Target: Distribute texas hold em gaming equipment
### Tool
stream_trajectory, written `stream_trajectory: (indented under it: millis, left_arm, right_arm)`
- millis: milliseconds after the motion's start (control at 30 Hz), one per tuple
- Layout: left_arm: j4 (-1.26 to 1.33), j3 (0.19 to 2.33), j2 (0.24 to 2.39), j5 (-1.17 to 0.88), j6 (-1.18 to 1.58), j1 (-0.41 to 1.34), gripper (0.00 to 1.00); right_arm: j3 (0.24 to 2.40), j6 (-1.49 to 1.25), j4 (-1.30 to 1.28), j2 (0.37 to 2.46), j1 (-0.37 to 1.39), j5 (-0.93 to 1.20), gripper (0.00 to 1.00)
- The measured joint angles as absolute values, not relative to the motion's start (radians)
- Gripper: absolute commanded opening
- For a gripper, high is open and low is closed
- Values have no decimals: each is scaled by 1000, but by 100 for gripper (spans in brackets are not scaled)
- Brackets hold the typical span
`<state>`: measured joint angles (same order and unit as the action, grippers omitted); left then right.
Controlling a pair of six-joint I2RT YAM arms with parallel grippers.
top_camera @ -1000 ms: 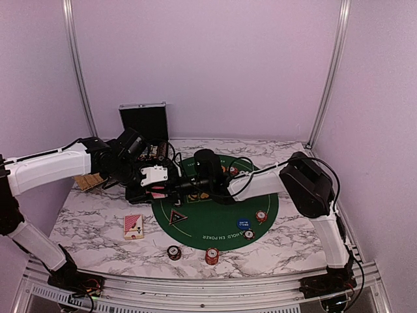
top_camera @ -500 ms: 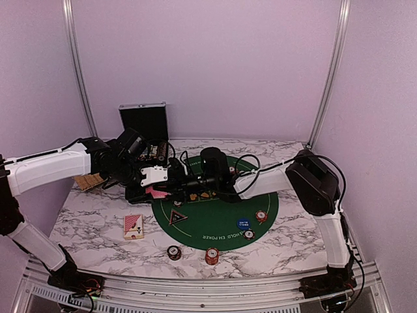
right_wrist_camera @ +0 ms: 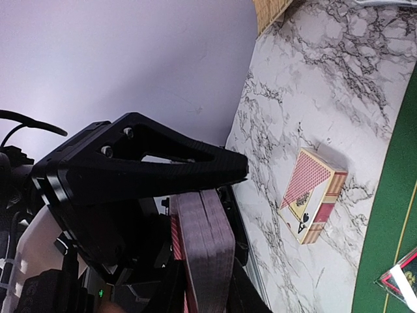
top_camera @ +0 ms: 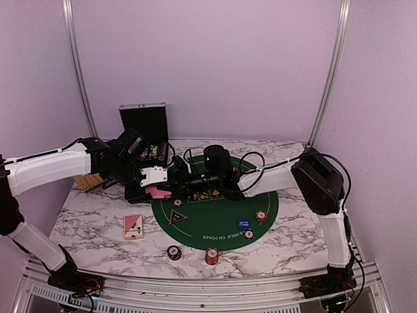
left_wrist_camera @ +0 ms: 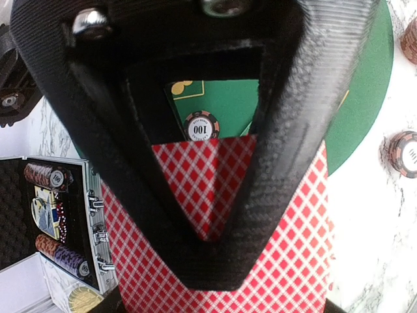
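Two grippers at the red-backed cards: left gripper clamped on them, right gripper edged away, jaws narrowing, grip unconfirmed; handover for dealing seemingly underway.

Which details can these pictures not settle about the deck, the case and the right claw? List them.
Deck faces: left wrist view, only backs show; left claw covers much.
Case contents: left wrist view, cut by edge; top view, left arm covers it.
Right claw grip: top view, too small and dark.
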<state>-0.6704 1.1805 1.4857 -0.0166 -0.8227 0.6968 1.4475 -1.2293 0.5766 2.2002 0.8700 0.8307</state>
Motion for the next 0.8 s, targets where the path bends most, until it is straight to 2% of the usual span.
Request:
stream_trajectory:
  millis: [333, 367, 467, 567, 700, 800]
  left_arm:
    - [-655, 1176, 1486, -18, -823, 699, 10]
    - [-654, 1174, 1486, -19, -822, 699, 9]
    - [-648, 1170, 1486, -25, -822, 699, 8]
    - [-653, 1169, 1485, -18, -819, 691, 7]
    - [-657, 1164, 1484, -14, -816, 681, 5]
    - [-657, 1164, 1484, -13, -814, 680, 5]
  right_arm:
    - [1428, -1217, 549, 2168, 865, 833, 15]
    - [1427, -1215, 543, 2166, 865, 833, 16]
    - [1422, -1208, 537, 2161, 865, 834, 32]
    - [1414, -1198, 513, 2161, 861, 835, 41]
    - [1404, -1192, 495, 2161, 851, 837, 42]
    - [1403, -1192, 493, 2161, 848, 838, 37]
